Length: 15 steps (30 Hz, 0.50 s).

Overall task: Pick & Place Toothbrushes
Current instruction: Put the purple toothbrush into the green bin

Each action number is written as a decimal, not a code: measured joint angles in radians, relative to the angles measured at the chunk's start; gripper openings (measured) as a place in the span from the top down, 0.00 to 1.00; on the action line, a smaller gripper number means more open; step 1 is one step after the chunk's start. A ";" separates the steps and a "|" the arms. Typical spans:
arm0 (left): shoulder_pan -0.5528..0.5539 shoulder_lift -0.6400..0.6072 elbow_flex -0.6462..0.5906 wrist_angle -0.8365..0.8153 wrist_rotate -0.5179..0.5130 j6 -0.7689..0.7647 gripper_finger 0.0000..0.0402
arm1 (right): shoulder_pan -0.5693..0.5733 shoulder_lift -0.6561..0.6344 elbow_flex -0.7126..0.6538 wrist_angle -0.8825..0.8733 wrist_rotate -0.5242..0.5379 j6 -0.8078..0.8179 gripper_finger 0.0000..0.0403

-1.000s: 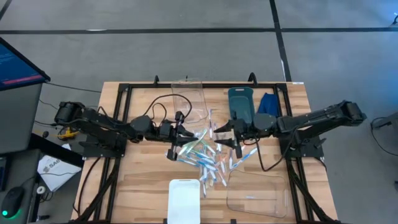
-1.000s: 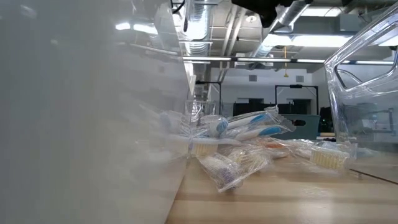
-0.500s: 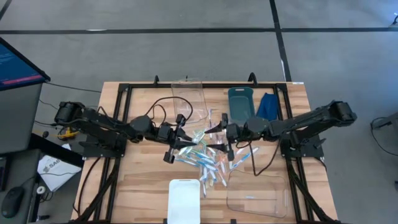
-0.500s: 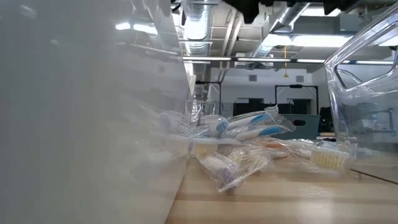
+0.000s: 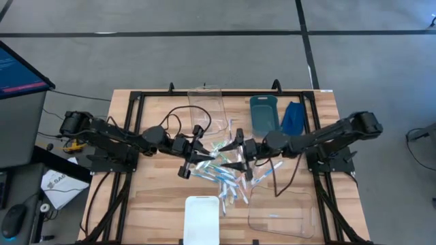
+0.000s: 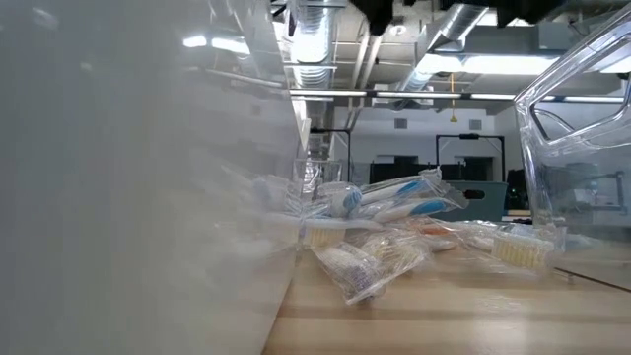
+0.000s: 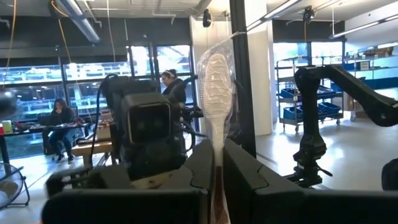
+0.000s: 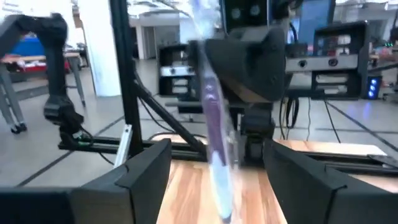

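One wrapped toothbrush [image 7: 216,81] stands upright, clamped in my left end effector [image 7: 214,163]. Right end effector [image 8: 214,168], fingers spread wide and empty, straddles it head-on. Handover step, I judge; next, close the right, then release the left.

A pile of roughly twenty wrapped toothbrushes [image 5: 221,170] lies at the middle of the counter [image 5: 157,197], too tangled for an exact count. Two clear trays [image 5: 208,109] [image 5: 283,214], one white tray [image 5: 202,219], one teal bin [image 5: 263,114] and one blue cloth [image 5: 293,116] are also there. Two arms work, each with one tool [image 5: 189,158] [image 5: 238,155].
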 joint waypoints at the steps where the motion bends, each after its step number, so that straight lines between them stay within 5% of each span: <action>1: 0.000 0.000 0.000 0.000 -0.002 0.000 0.98 | -0.004 0.016 0.011 -0.014 0.000 0.000 0.38; 15: 0.000 0.008 0.000 -0.013 -0.002 -0.011 0.98 | -0.014 0.106 0.093 -0.054 0.002 0.001 0.38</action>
